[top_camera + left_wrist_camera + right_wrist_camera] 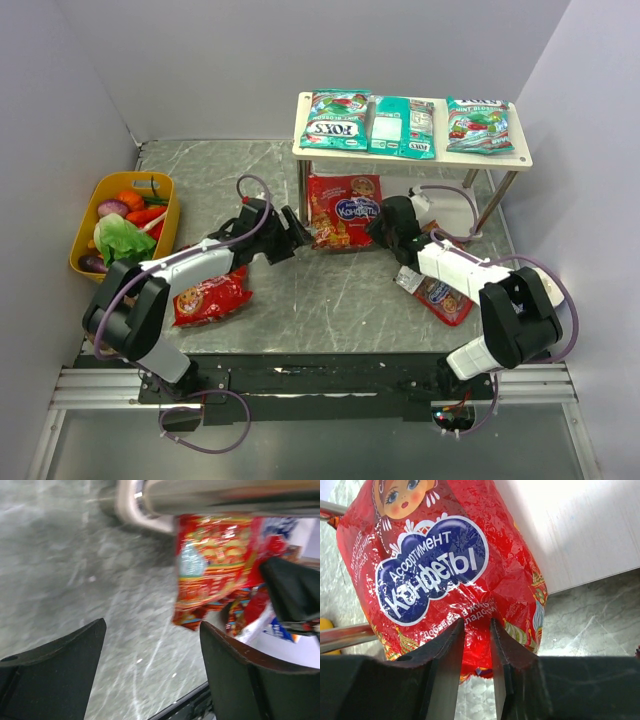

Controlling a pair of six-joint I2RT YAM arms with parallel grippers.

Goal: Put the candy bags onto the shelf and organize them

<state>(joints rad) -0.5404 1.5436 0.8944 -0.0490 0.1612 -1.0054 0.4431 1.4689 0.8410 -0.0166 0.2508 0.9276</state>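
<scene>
- Your right pincer (477,645) is nipped down to a narrow slit on the bottom edge of a red bag (440,565). Film is caught between the fingers, so it has hold of that packet.
- That red bag sits centre frame in the top view, tucked in under the top board of the shelf (518,158). Up close it overlaps the pale lower board (580,530), but I can't tell from here whether it lies flat on it.
- Your left pincer (152,650) is spread wide with nothing in it. It hovers just left of the same bag, over bare tabletop (330,300).
- Done up top: three teal bags (400,125) lie side by side across the top board and fill it.
- Left to do: a second red bag (210,297) lies lower left on the tabletop beneath your left arm. A third red bag (442,297) lies lower right under your right arm. Neither is gripped.
- The score as I judge it: three of six placed, the fourth going into the lower tier, two waiting. You're a little past halfway.
- The yellow tub (84,232) of toy vegetables at far left is no part of this job.
</scene>
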